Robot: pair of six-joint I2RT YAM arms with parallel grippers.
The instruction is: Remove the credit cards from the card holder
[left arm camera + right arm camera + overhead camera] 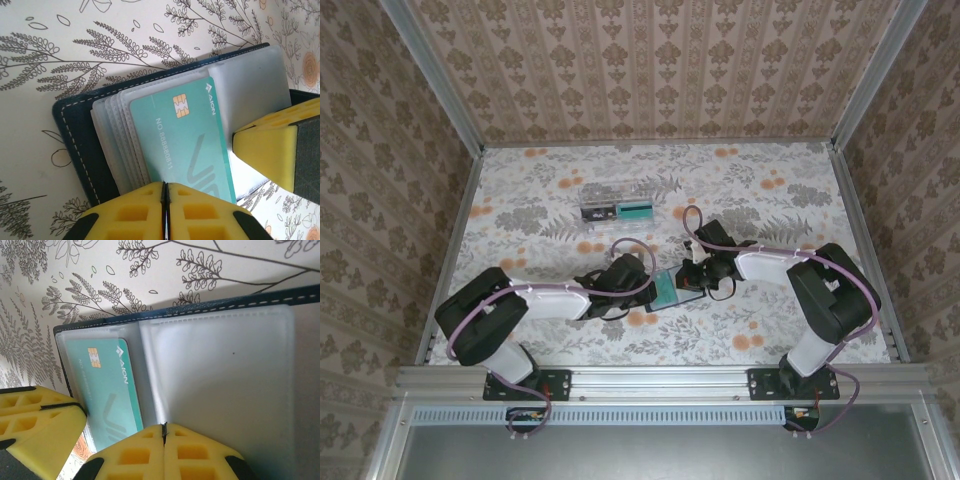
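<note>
The card holder (pixel 672 299) lies open on the flowered table between both arms, a dark cover (pixel 75 135) with white stitching and a stack of clear sleeves. A teal credit card (pixel 185 135) with a gold chip sits face up in the top sleeve of one page (pixel 105 385). My left gripper (pixel 165 192) is shut, its yellow tips resting on the near end of that card, whose edge runs under them. My right gripper (pixel 163 430) is shut too, its tips down on the empty clear sleeve (pixel 220 370) of the other page. It seems to pinch that sleeve.
A clear plastic box (pixel 617 205) with a teal card and a dark item inside stands farther back on the table. Patterned walls and metal rails (pixel 455 250) enclose the table on three sides. The two grippers are close together over the holder.
</note>
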